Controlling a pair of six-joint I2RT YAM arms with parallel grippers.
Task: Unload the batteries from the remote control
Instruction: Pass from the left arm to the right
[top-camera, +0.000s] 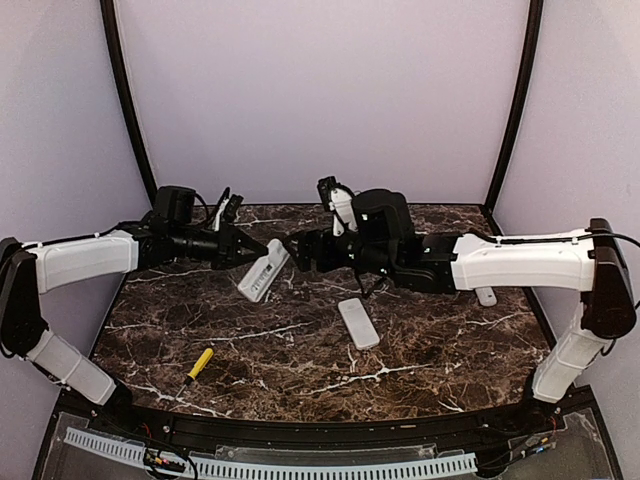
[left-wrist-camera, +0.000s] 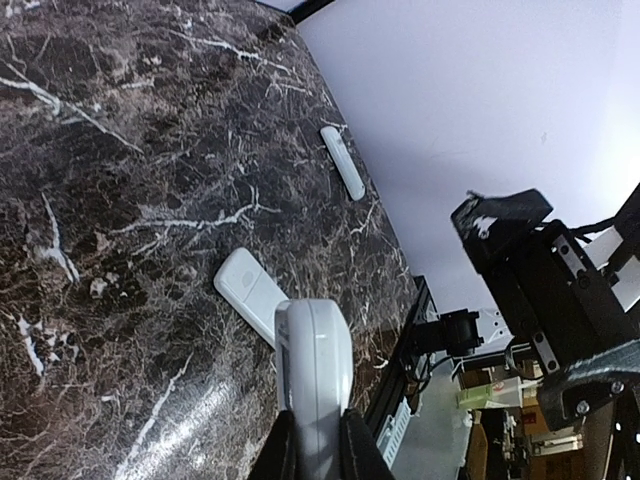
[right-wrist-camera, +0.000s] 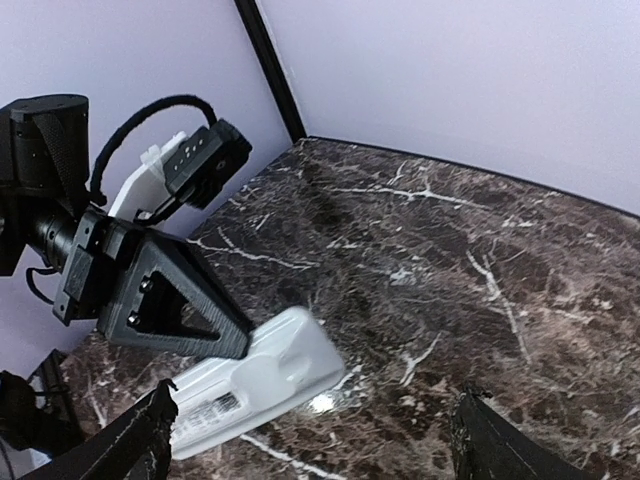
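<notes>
A table top with a dark brown stone pattern and white veining is observed, bounded on the near side by a black curved edge. Three loose items are recorded lying flat on it. A white oblong piece with rounded corners is found near the centre, laid at a slant. A yellow-handled screwdriver is found toward the near left, well apart from the oblong piece, its dark shaft pointed toward the near edge. A slimmer white piece is noted at the right side, partly hidden in the overhead view. Its kind cannot be determined.
</notes>
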